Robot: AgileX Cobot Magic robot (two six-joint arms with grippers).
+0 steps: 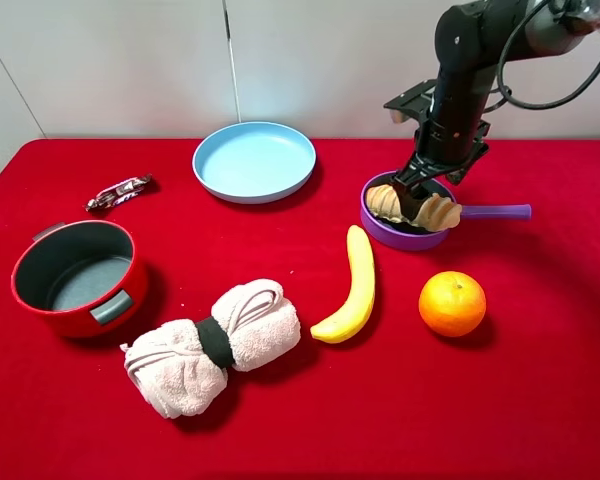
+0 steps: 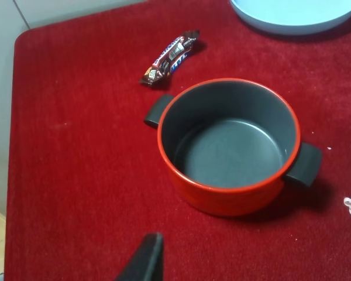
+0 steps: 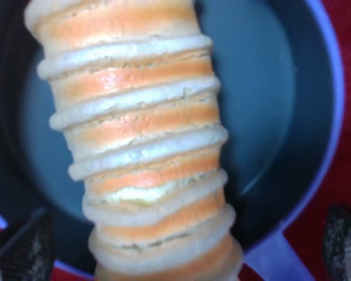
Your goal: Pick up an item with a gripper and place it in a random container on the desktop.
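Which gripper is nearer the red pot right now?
Left. The left gripper hovers high up on the red pot's side, while the right gripper is across the table at the purple pan.

roll [image 1: 413,207] lies across pan [image 1: 382,225], banana [image 1: 352,286] in front.

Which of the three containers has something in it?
The purple frying pan: the bread roll lies across it. The red pot and blue plate hold nothing.

I see a red pot [image 1: 75,277] near the left edge, a candy bar [image 1: 119,192] behind it, a light-blue plate [image 1: 254,161] toward the back edge, and a rolled pink towel [image 1: 212,345], banana [image 1: 352,288] and orange [image 1: 452,303] along the front.
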